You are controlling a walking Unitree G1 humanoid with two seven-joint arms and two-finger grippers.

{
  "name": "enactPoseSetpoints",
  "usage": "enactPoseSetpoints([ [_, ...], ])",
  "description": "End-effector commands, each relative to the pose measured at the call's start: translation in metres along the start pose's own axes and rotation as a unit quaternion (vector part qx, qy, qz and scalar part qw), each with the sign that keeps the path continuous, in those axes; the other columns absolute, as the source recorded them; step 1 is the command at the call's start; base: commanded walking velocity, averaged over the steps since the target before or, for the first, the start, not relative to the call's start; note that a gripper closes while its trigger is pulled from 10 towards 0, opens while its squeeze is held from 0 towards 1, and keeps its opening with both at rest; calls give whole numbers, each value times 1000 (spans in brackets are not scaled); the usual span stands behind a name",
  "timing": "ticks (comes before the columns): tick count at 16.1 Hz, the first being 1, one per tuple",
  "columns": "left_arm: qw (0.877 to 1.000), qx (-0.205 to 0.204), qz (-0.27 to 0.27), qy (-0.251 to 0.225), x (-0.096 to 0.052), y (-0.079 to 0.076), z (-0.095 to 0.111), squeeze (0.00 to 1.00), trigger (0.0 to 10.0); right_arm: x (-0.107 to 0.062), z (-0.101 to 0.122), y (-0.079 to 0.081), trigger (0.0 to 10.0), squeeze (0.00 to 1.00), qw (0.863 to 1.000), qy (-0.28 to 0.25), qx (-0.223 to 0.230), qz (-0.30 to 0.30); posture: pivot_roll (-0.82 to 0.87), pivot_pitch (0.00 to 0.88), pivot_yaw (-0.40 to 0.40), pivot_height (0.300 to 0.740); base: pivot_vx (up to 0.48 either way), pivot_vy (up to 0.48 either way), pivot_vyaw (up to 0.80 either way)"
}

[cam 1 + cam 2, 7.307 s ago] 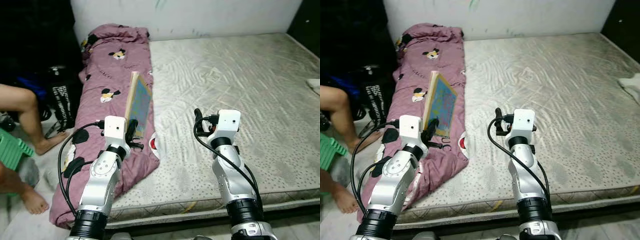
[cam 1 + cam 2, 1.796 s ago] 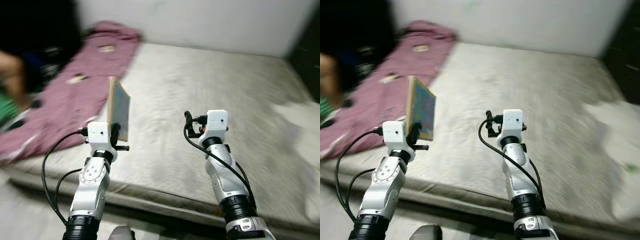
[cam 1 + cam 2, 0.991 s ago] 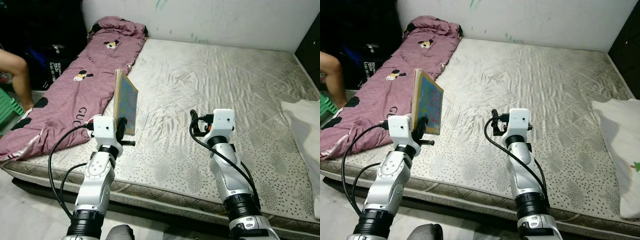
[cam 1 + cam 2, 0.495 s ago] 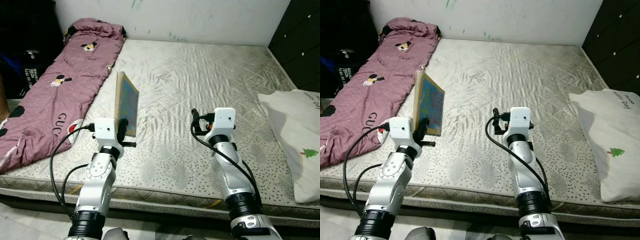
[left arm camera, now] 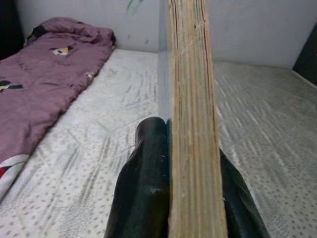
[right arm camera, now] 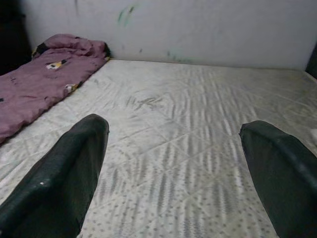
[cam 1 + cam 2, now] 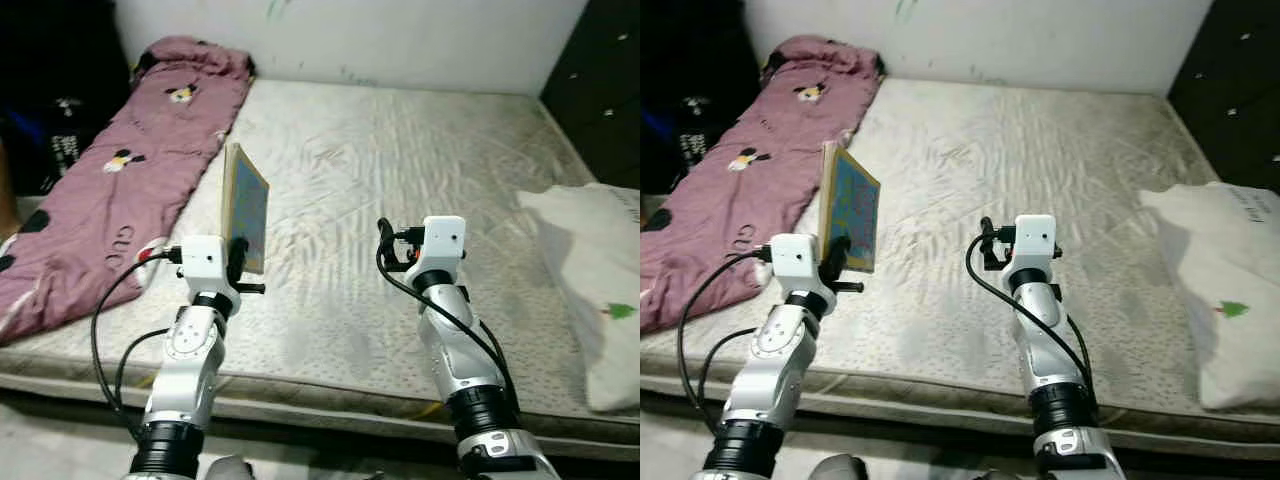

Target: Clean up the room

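My left gripper is shut on a thick picture book with a blue cover, held upright on its edge above the near left part of the mattress. In the left wrist view the book's page edges stand between the two black fingers. My right gripper is open and holds nothing, hovering over the middle of the mattress; its white wrist shows in the left eye view.
A maroon cartoon-print quilt lies along the mattress's left side. A white pillow with a small green tree print lies at the right edge. A white wall stands behind, dark furniture at far right, dark bags at left.
The camera has swung from the left side of the bed toward its middle, bringing the pillow into sight. The book stays upright in my left gripper; the right stays open.
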State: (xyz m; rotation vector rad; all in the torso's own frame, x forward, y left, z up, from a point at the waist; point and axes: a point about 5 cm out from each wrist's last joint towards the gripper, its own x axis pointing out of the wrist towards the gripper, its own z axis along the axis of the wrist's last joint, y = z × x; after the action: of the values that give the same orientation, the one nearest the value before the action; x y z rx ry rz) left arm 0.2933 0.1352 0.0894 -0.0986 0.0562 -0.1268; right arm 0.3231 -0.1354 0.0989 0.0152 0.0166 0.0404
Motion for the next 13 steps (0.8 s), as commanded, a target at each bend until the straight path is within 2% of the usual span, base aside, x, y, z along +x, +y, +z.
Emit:
enactPoseSetpoints([
  [1,1000,-1,-4,-17,2,-3,7,0,10000,-1,-2,-1,10000,0,1000,5,-2,-2,29,0,-7,740,0,-296,0],
  [13,1000,-5,-3,-14,4,-3,7,0,10000,1,-1,-6,10000,0,1000,4,-6,-9,25,0,-7,740,0,-303,0],
])
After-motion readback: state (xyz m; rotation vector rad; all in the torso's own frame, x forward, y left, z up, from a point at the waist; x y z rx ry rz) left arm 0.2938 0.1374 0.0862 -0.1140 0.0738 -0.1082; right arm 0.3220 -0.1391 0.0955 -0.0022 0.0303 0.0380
